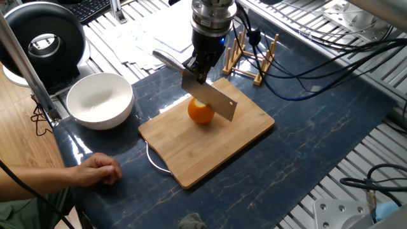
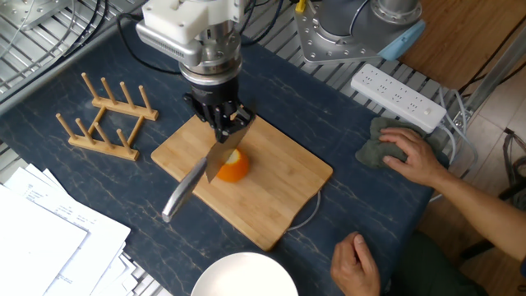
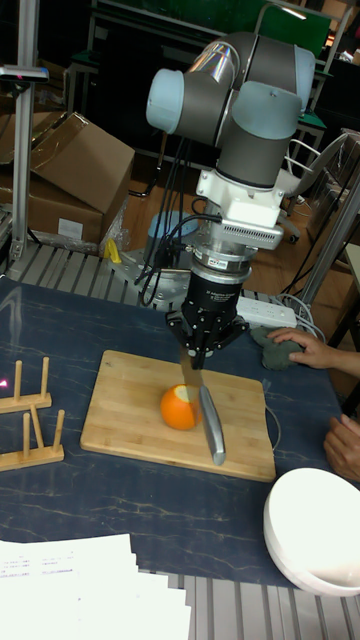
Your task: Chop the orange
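Orange (image 1: 201,112) sits mid cutting board (image 1: 241,137), cut only at the top. Gripper (image 2: 223,122) jaws clamp the knife (image 1: 210,100), blade at the fruit's top (contact unclear); whole chop still left.

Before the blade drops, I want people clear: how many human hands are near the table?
2. One hand rests on a grey cloth beside the power strip; the other hand lies by the white bowl. None seem hidden.
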Motion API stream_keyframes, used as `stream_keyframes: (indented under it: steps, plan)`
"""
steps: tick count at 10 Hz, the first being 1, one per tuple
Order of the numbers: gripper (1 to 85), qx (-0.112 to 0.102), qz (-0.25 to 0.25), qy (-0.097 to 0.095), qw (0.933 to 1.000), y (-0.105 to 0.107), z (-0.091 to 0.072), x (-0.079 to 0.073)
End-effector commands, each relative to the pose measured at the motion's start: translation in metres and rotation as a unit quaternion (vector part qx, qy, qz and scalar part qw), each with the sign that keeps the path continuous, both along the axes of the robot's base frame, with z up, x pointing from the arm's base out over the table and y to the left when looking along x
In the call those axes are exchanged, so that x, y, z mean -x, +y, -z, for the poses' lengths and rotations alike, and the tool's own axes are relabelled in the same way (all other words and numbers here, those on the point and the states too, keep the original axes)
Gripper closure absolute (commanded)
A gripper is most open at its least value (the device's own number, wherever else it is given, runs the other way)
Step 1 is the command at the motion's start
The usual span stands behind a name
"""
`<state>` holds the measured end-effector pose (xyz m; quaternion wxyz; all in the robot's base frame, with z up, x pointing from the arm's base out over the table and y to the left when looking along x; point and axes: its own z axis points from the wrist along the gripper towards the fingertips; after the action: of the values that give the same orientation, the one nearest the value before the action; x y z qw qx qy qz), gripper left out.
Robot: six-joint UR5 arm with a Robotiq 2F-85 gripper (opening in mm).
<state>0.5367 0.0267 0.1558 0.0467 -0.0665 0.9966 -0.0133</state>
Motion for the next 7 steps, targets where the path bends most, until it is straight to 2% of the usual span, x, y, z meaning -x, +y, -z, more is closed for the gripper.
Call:
stream_keyframes:
  steps: [1, 2, 3, 6, 7]
  plan:
    - [84.3, 0.001, 0.000, -0.005, 1.0000, -0.003, -0.004, -0.005]
    - [84.3, -0.005, 0.005, -0.006, 1.0000, 0.000, -0.003, -0.006]
    - [84.3, -0.038, 0.007, -0.006, 0.9992, 0.004, 0.000, -0.009]
    - [84.3, -0.050, 0.020, 0.005, 0.9985, 0.012, -0.006, -0.005]
    - [84.3, -0.047, 0.027, 0.017, 0.9984, 0.014, -0.014, 0.000]
